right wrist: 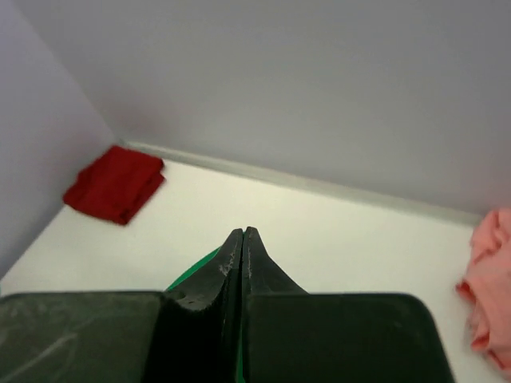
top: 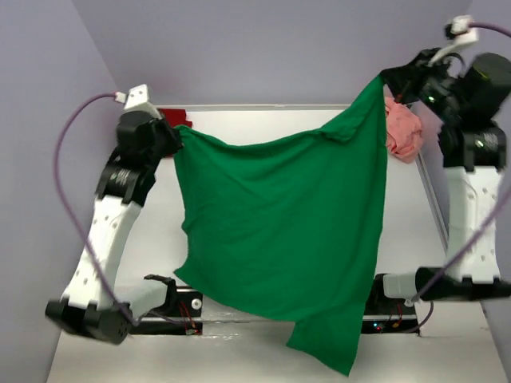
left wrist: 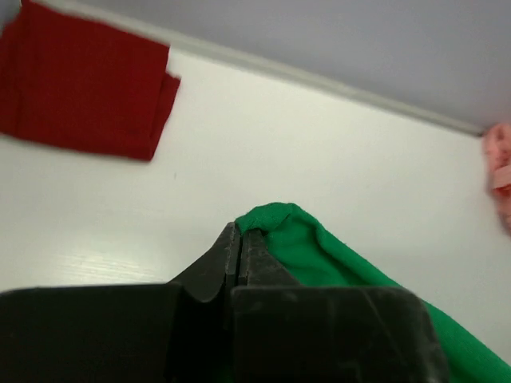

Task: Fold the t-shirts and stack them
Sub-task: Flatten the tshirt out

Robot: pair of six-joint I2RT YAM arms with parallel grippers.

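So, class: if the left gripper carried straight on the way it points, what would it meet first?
Beyond the green t-shirt it grips, the left gripper would probably meet bare table first, then the back wall; the dark red t-shirt lies left of that line. Depth is unclear.

Green t-shirt (top: 279,239) hung spread in the air, one upper corner pinched in the left gripper (top: 174,134), the other, higher, in the right gripper (top: 389,80); its lower edge sagged, with a tail drooping lowest on the right gripper's side. Dark red t-shirt (left wrist: 80,88) lay folded flat beyond the left gripper, to its left. Salmon pink t-shirt (top: 403,132) sat crumpled just beside the right gripper, lower down.
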